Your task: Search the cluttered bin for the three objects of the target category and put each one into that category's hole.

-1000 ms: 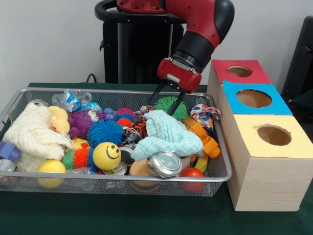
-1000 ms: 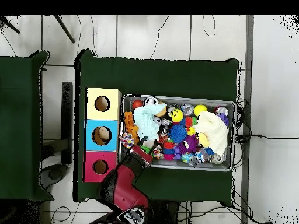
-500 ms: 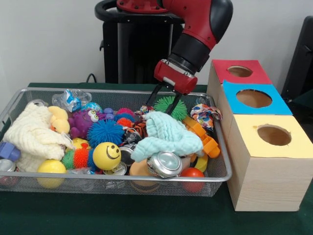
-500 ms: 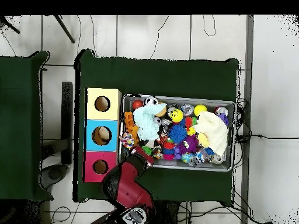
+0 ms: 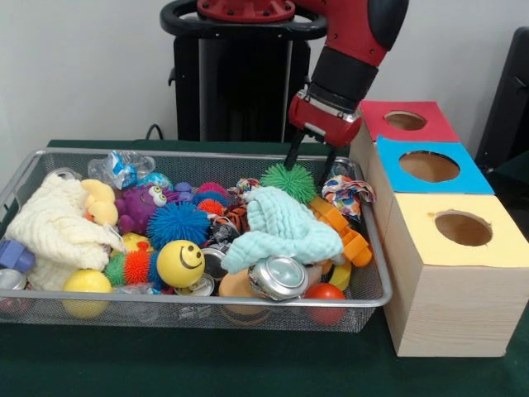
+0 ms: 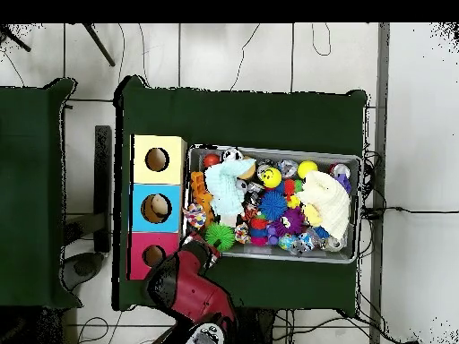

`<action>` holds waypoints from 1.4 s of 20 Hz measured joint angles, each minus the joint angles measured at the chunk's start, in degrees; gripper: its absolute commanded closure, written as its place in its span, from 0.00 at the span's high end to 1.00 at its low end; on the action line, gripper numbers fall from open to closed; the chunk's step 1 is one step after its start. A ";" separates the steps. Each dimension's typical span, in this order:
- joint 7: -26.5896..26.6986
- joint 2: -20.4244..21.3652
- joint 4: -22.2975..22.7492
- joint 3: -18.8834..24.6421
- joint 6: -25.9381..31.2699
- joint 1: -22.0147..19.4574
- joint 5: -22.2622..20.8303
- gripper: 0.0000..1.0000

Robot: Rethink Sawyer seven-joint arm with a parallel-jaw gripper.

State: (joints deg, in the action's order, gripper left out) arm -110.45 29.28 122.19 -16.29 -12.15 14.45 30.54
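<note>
The wire mesh bin is full of toys and also shows in the overhead view. One whitish fabric piece with coloured blotches lies at the bin's right end, next to the boxes. A second small printed piece peeks out behind the mint cloth. A third is hidden. My gripper hangs open and empty above the bin's far right corner, just above a green spiky ball and left of the printed piece. The hole in the pale yellow panel is nearest the camera.
The blue-panelled box and the red-panelled box stand behind the yellow one. A mint cloth, cream cloth, purple monster, yellow smiley ball, cans and orange toy crowd the bin.
My gripper has moved right towards the boxes, still open and empty. The toys have not moved.
</note>
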 measured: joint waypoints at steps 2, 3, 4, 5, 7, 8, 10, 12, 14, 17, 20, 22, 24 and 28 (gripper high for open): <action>0.00 2.18 0.02 0.57 2.35 -0.58 -2.23 1.00; 0.00 2.86 0.01 0.84 2.82 -0.89 -2.92 1.00; 0.00 3.54 0.01 1.12 2.96 -1.24 -3.53 1.00; 0.00 4.85 0.02 1.79 3.05 -2.04 -4.76 1.00; 0.00 6.13 0.02 2.64 3.06 -3.15 -6.09 1.00; 0.00 6.77 0.02 3.09 3.06 -3.77 -6.80 1.00; 0.00 7.79 0.00 4.25 2.88 -5.50 -8.64 1.00; 0.00 8.07 -0.06 5.07 2.49 -6.72 -9.99 1.00; 0.00 8.02 -0.17 6.17 1.67 -8.36 -11.81 1.00; 0.00 7.00 -0.25 8.06 -1.21 -11.37 -15.25 1.00; 0.00 6.29 -0.24 8.64 -2.63 -12.10 -16.22 1.00; 0.00 5.68 -0.26 9.12 -3.77 -12.35 -16.56 1.00; 0.00 5.06 -0.25 9.68 -4.74 -12.34 -16.58 1.00; 0.00 4.59 -0.27 10.33 -5.45 -12.34 -16.57 1.00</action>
State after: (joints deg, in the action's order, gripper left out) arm -110.45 33.87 121.93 -5.96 -17.61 2.10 13.97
